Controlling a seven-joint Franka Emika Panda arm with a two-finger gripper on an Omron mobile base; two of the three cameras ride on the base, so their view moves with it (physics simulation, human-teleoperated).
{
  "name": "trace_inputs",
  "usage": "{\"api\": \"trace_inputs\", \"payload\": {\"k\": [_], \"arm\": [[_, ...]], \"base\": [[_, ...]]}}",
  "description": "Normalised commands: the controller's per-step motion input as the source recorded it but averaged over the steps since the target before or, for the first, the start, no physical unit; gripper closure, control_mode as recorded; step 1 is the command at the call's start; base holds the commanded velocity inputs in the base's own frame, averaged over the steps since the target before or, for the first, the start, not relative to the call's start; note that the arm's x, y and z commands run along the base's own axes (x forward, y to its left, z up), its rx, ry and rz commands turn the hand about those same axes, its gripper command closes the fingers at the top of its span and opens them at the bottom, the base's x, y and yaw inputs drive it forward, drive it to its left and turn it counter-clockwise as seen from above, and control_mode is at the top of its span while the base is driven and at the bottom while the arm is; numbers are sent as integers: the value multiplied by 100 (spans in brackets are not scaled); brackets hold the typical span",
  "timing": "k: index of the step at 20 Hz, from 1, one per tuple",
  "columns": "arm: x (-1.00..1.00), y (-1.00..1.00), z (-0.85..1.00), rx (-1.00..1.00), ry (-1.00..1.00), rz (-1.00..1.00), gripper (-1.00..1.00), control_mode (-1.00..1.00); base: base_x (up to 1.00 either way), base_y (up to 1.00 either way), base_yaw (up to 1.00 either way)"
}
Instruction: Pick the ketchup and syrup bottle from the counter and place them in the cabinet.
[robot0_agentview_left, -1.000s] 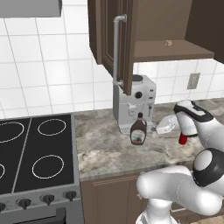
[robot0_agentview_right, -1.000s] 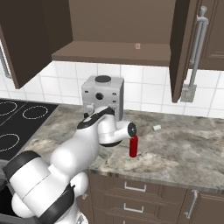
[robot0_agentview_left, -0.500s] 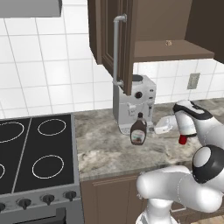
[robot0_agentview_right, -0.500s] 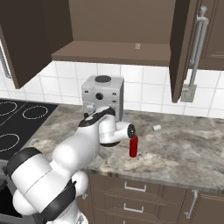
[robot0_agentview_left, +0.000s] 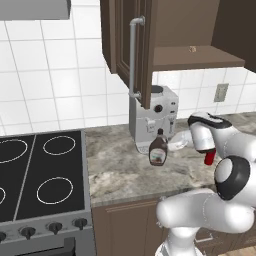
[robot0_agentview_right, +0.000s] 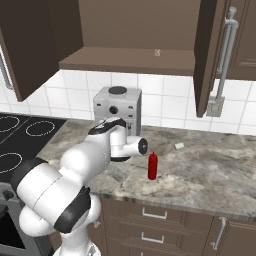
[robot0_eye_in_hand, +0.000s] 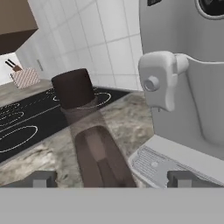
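Observation:
The syrup bottle (robot0_agentview_left: 159, 150) stands upright on the counter (robot0_agentview_left: 120, 170), just in front of the coffee machine. In the hand view its dark cap (robot0_eye_in_hand: 72, 87) and brown body (robot0_eye_in_hand: 98, 157) rise between my two fingertips. My gripper (robot0_eye_in_hand: 111, 178) is open, with the fingers wide on either side of the bottle and no contact showing. From the left base view the gripper (robot0_agentview_left: 174, 144) reaches at the bottle from the right. The ketchup (robot0_agentview_right: 152, 166) stands on the counter (robot0_agentview_right: 210, 170) right of my arm, and its red body (robot0_agentview_left: 209, 158) peeks out behind the wrist. Overhead, the cabinet (robot0_agentview_right: 130, 57) is open.
A grey coffee machine (robot0_agentview_left: 152, 117) stands right behind the syrup bottle, with its drip tray (robot0_eye_in_hand: 175, 159) close to my fingers. The black stovetop (robot0_agentview_left: 40, 172) lies to the left. An open cabinet door with a silver handle (robot0_agentview_left: 132, 55) hangs above the machine. A small pale object (robot0_agentview_right: 179, 146) lies by the wall.
My hand has edged a little to the left, closer to the syrup bottle. Both bottles stand where they were.

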Motion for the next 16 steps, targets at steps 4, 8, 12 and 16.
{"api": "trace_inputs", "payload": {"k": [4,8,12,16], "arm": [[44,0,-4,0,2,0,-100,-100],[37,2,-8,1,2,0,-100,-100],[12,6,-13,1,2,0,100,-100],[0,0,0,0,0,0,100,-100]], "base": [[0,0,0],[0,0,0],[0,0,0],[0,0,0]]}}
